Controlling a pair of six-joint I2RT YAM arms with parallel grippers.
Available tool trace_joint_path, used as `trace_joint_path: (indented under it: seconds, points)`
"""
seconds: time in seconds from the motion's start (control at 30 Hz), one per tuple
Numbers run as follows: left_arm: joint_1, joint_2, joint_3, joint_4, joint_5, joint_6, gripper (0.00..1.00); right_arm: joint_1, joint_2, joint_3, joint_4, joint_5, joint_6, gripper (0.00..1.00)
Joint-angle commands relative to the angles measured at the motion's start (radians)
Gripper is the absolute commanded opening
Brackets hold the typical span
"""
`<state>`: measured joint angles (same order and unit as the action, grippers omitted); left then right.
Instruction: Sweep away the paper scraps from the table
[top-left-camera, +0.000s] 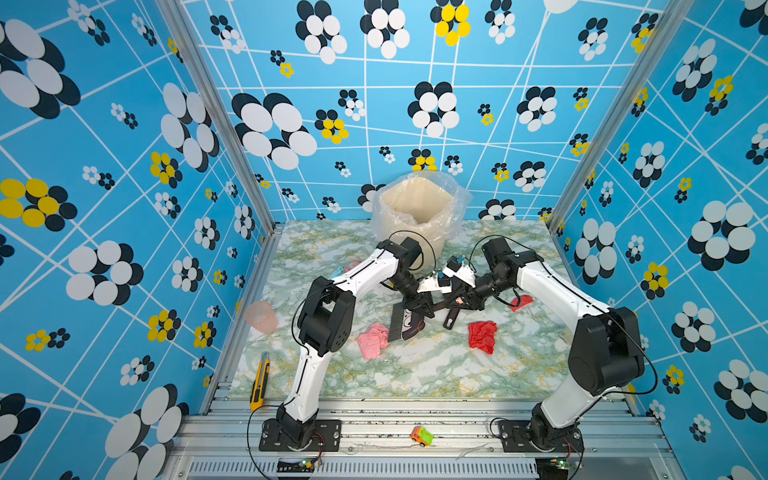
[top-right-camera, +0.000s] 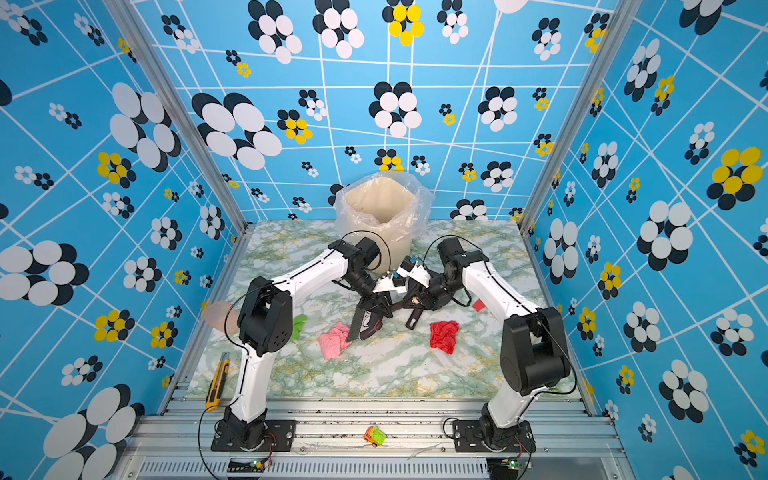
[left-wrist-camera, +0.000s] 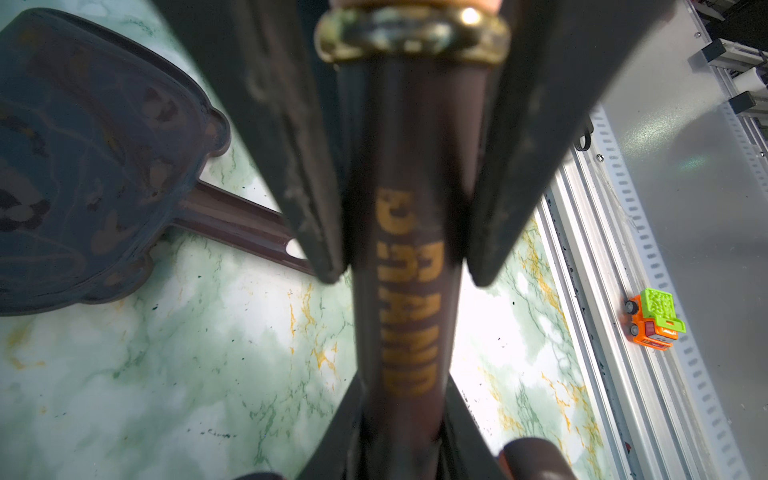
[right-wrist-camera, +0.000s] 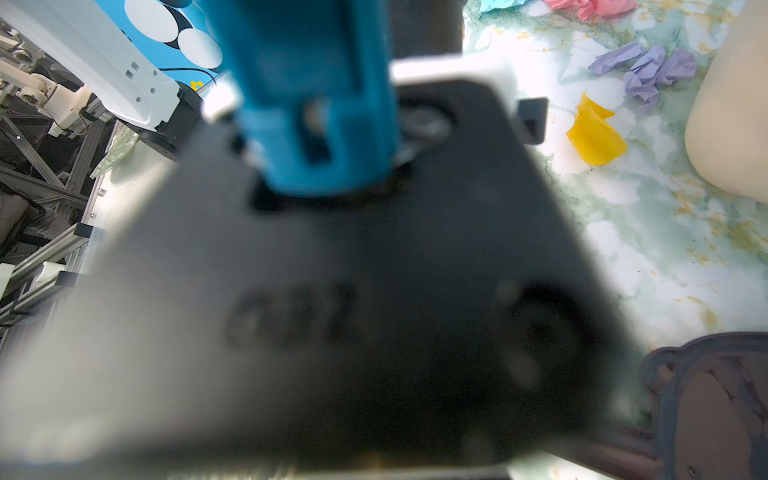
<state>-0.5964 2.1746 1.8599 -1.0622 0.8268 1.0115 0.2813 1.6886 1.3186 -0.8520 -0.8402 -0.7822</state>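
Marbled table (top-left-camera: 415, 374) under blue flowered walls (top-left-camera: 124, 166); left pincer (left-wrist-camera: 405, 276) opens around brush (top-left-camera: 401, 324), right pincer (top-left-camera: 456, 304) closed.

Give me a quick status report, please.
Left gripper opening around brush handle. Right gripper shut; hold unclear. Pink scrap, red scrap lie on table. Grippers crowd each other.

You have a pink wad (top-left-camera: 371, 340) just beside the brush (top-left-camera: 396, 322) near the table (top-left-camera: 415, 374)'s middle, a red wad (top-left-camera: 482, 336) nearer its right edge.
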Motion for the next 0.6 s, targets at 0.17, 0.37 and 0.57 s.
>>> trace_joint_path:
  seconds: [0.17, 0.37, 0.57]
  points:
    - [0.004, -0.083, -0.003, 0.068, 0.079, -0.066, 0.99, 0.006, 0.026, -0.054, 0.010, 0.106, -0.012, 0.00]
    - [0.005, -0.100, -0.034, 0.097, 0.044, -0.083, 0.99, -0.024, 0.007, -0.076, 0.043, 0.077, 0.002, 0.00]
    - [0.004, -0.134, -0.091, 0.171, 0.013, -0.117, 0.99, -0.050, 0.000, -0.087, 0.059, 0.075, 0.006, 0.00]
